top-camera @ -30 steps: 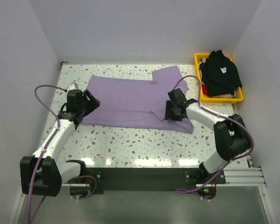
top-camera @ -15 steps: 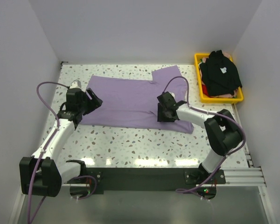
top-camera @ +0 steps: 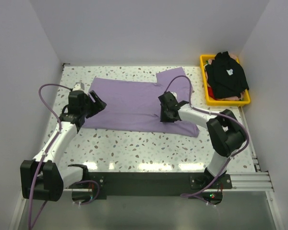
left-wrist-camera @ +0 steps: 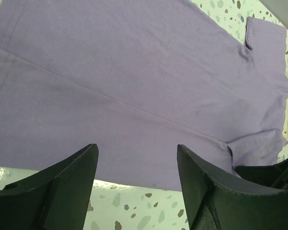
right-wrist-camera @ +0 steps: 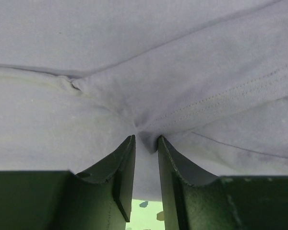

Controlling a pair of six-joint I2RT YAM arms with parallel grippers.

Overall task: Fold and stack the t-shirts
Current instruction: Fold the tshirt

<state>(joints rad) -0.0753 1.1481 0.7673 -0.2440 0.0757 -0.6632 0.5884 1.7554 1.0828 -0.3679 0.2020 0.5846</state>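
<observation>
Near table centre, our right gripper (right-wrist-camera: 145, 140) is closing on flat lavender t-shirt (top-camera: 129, 103) by sleeve seam; since one second ago we moved that gripper slightly left. Sleeve fold likely starting. Our left gripper (left-wrist-camera: 137, 153) spread, hovering over near-left hem. Black t-shirt (top-camera: 226, 74) in yellow basket (top-camera: 228, 101), far right. Speckled table (top-camera: 134, 143), plain grey walls (top-camera: 149, 33).

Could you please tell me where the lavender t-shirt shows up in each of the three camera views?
Top external: the lavender t-shirt lies spread across the middle of the table.
Left wrist: it fills the upper picture, beyond the open left gripper.
Right wrist: it fills the frame, a fold between the right gripper's closing fingers.
Shared landmark: the right gripper at the sleeve end, also in the left wrist view's lower right corner.
</observation>
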